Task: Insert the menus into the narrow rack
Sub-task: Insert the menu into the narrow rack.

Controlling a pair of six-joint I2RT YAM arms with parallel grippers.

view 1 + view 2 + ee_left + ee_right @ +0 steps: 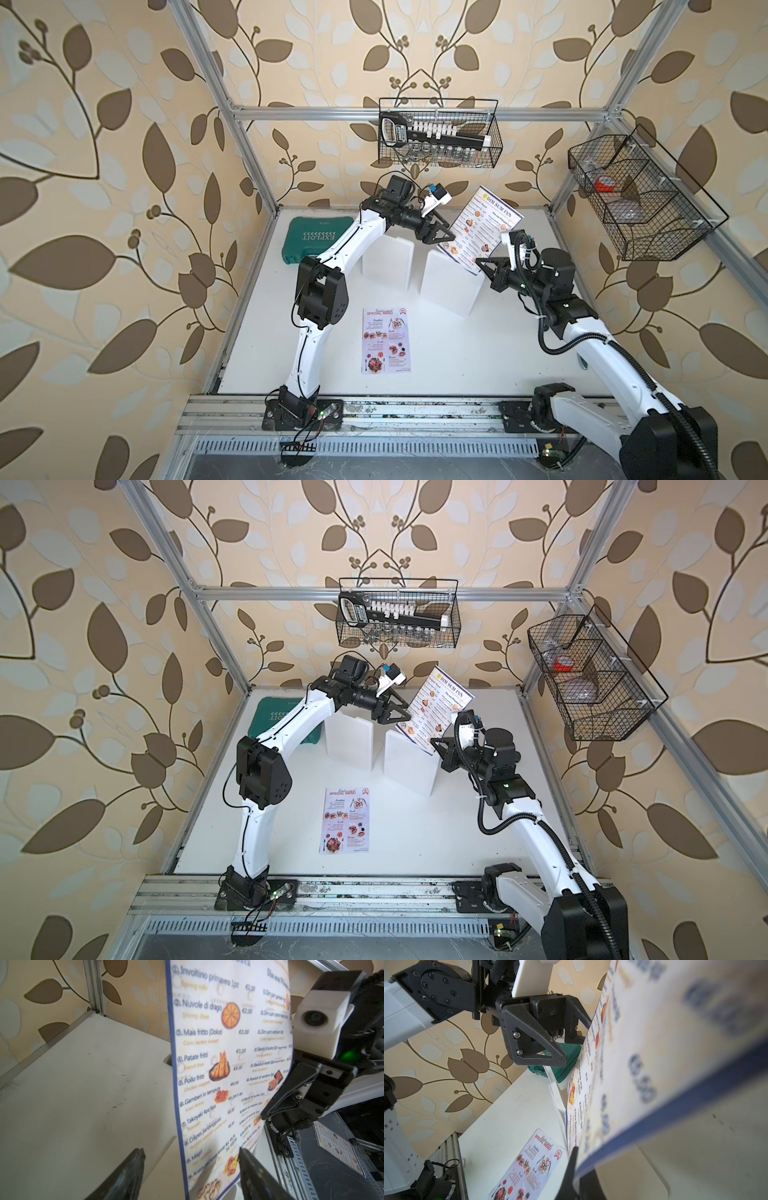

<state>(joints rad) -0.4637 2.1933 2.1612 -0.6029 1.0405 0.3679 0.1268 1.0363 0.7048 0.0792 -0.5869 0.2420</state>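
Closest in, the white-and-pink printed Special Menu sheet [385,340] lies flat on the white table [498,357], nothing touching it; further back, the right gripper [478,262] is pinched tight on the lower corner of the navy-bordered Dim Sum Inn menu sheet [484,226], holding it upright and tilted; its bottom edge sits just over the white upright rack panels [451,286], at the one nearer the right arm, and I can't tell whether it touches; the left gripper [451,235] stands wide apart, jaws straddling the sheet's other edge, gripping nothing; beyond, a green plastic case [313,239]; on the walls, black wire baskets [440,133].
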